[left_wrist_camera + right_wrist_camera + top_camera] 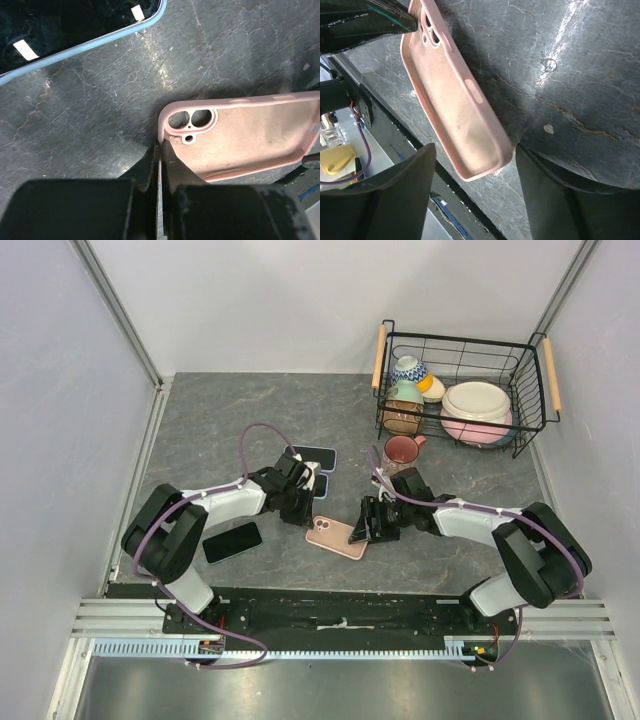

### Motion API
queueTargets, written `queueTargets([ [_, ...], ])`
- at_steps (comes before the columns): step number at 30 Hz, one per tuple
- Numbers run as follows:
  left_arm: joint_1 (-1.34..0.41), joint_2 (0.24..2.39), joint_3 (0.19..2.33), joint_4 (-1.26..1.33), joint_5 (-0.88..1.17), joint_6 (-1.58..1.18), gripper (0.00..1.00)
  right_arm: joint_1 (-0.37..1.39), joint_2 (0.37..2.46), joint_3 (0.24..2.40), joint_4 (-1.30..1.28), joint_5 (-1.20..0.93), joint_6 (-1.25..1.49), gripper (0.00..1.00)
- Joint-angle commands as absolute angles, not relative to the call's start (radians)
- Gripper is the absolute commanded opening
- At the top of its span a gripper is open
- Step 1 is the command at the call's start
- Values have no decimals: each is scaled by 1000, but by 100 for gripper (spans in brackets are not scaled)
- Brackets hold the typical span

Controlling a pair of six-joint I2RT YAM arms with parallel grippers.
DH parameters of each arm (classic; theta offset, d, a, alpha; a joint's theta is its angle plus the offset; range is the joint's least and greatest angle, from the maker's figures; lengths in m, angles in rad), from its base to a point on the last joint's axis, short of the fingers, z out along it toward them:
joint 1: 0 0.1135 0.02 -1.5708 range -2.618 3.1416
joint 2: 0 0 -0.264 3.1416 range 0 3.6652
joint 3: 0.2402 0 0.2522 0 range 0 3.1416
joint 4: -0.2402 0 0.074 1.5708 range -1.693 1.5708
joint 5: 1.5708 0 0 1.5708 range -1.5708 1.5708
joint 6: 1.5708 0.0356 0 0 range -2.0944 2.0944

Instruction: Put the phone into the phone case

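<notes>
Tightly pinched, the left gripper (161,154) held the rim of the pink phone case (250,135) at its camera-cutout corner, with only the case wall between its fingers (149,167). Opposite, the right gripper (475,148) stood wide open, its fingers (405,185) straddling the far end of the case; whether either pad touched it could not be told. The case lay open side up on the dark, stone-patterned table (220,420), between the two grippers and near the front edge. A black phone (232,541) lay flat on the table beside the left arm, well apart from the case. A blue-edged phone (75,30) rested just behind the left gripper, with a second one alongside it in the top view. Farther back on the right stood a pink mug (403,450) and a wire basket (530,390) holding bowls and plates.
</notes>
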State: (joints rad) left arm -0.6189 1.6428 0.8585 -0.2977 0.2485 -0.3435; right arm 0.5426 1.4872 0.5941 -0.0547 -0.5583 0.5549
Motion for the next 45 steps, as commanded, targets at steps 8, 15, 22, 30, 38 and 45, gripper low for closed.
queueTargets([
  [8, -612, 1598, 917, -402, 14, -419, 2, 546, 1401, 603, -166, -364, 494, 95],
  [15, -600, 1580, 928, -465, -58, -486, 2, 545, 1359, 597, -179, -334, 486, 98],
  [22, -600, 1589, 923, -489, -83, -572, 2, 545, 1362, 601, -184, -322, 480, 98],
  [30, -600, 1571, 913, -466, -78, -638, 2, 545, 1355, 595, -183, -313, 482, 98],
  [38, -600, 1595, 922, -445, -21, -627, 8, 546, 1362, 597, -181, -308, 480, 98],
  [45, -600, 1533, 917, -472, -64, -611, 48, 545, 1359, 606, -181, -307, 472, 98],
])
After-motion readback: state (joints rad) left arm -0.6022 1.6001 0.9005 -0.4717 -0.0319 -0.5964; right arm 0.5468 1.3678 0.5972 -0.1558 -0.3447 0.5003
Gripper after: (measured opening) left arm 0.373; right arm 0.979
